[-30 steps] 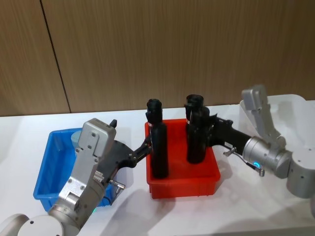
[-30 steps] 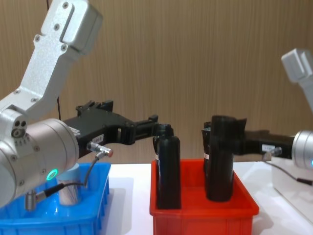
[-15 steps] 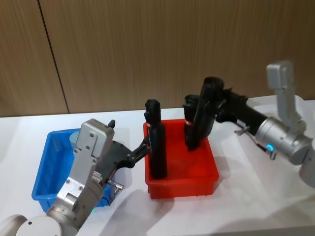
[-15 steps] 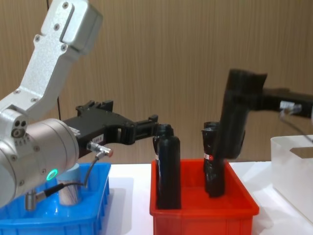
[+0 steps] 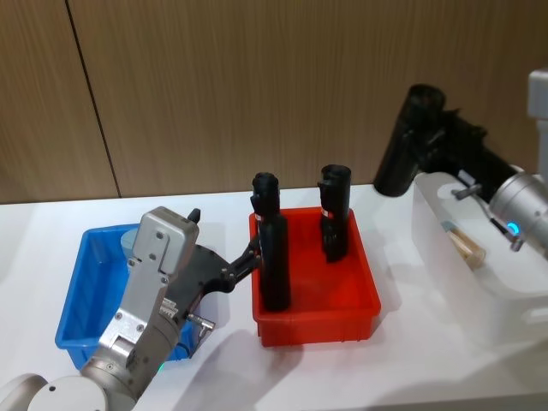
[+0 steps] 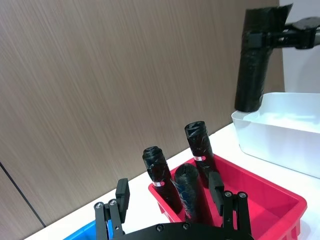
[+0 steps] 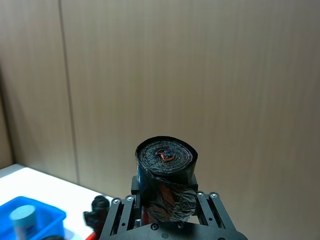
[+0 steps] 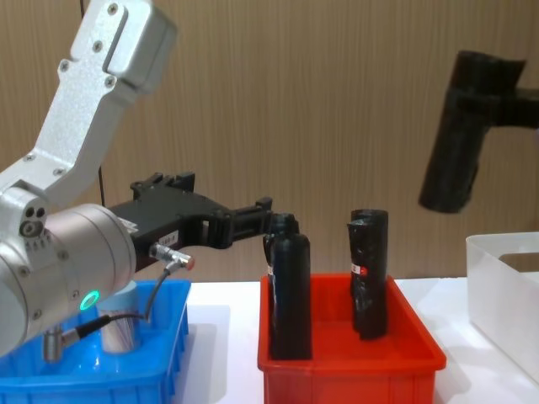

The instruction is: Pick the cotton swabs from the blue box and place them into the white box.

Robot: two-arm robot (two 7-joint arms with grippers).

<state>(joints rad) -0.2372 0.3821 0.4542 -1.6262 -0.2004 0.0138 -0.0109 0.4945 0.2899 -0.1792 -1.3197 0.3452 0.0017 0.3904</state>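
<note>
Bright blue plastic bin at left on the white table; one pale-lidded cotton swab jar stands inside. Left tool beside a black roll in the red bin, spread wide, gripping nothing. Right tool clamps a black roll, raised over the translucent white bin.

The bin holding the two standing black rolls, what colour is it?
Red; the plastic bin shows best in the head view.

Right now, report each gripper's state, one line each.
Left gripper: open, empty, beside a black roll in the red bin.
Right gripper: shut on a lifted black roll, near the white box.
</note>
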